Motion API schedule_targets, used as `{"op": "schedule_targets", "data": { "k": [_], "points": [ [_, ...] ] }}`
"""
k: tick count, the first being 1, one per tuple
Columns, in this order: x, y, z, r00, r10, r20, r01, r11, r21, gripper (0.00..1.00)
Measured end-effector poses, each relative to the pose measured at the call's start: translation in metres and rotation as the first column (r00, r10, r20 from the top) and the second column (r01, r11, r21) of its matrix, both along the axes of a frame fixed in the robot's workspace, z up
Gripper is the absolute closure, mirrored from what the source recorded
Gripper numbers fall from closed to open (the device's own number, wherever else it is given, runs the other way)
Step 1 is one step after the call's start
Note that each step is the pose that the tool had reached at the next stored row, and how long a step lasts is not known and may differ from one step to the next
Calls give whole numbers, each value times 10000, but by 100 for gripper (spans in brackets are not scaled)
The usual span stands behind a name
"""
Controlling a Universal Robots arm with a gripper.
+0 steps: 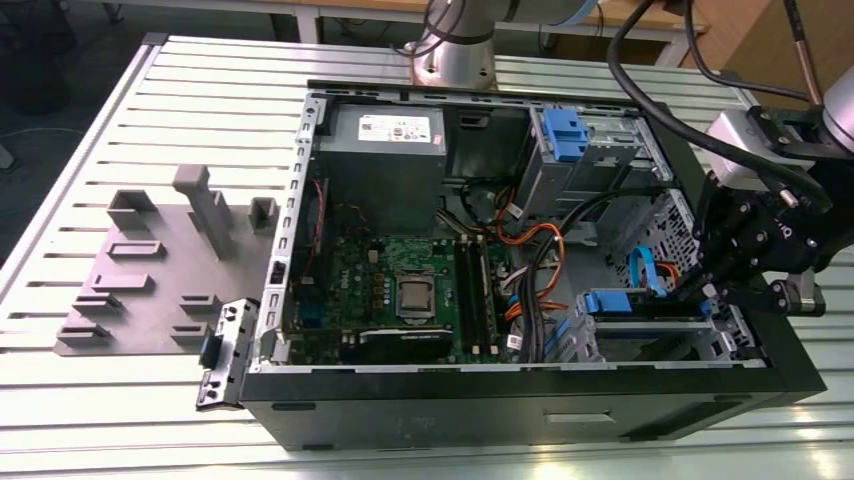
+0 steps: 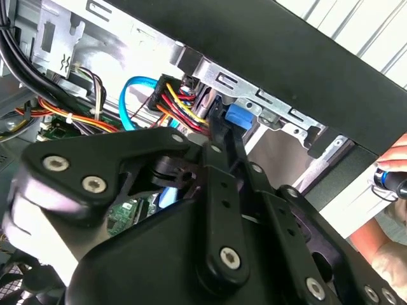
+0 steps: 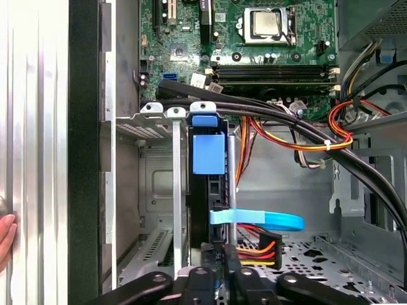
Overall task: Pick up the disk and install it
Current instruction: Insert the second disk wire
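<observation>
The disk (image 1: 610, 301) stands on edge in a slot of the grey metal cage (image 1: 654, 335) at the exterior view's right end of the open computer case. Its blue carrier tab (image 3: 208, 152) faces the motherboard, and the dark edge runs back toward my gripper (image 3: 219, 276). The black fingers (image 3: 198, 274) sit close on either side of the disk's rear end. In the second wrist view the gripper (image 2: 222, 124) reaches in to the blue carrier (image 2: 238, 115) under the case's black rim. In the exterior view the gripper (image 1: 707, 290) hangs at the case's side wall.
A blue flat cable (image 3: 261, 220) and red-yellow-black wires (image 3: 257, 248) lie beside the disk. Thick black cables (image 3: 286, 124) cross above the cage. The motherboard (image 1: 400, 290), grey power supply (image 1: 384, 150) and upper bay (image 1: 567, 135) fill the case. A grey fixture plate (image 1: 160, 270) lies alongside. A hand (image 2: 389, 181) is nearby.
</observation>
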State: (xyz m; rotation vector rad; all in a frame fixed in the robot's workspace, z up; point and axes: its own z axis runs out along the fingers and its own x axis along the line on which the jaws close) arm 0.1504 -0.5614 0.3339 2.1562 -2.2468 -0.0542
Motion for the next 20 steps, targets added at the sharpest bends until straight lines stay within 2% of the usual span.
{"op": "schedule_targets", "data": {
  "k": [1, 6, 9, 12, 20],
  "points": [
    [0, 0, 0, 10000, 0, 0, 0, 10000, 0, 84],
    [-1, 0, 1, 10000, 0, -1, 0, 10000, 4, 84],
    [-1, 0, 34, 10000, 0, 2, 0, 10000, 8, 84],
    [-11, 0, 37, 10000, -2, 10, 2, 10000, 18, 84],
    [-66, 17, 29, 10000, -1, 17, 0, 10000, 83, 84]
  ]
}}
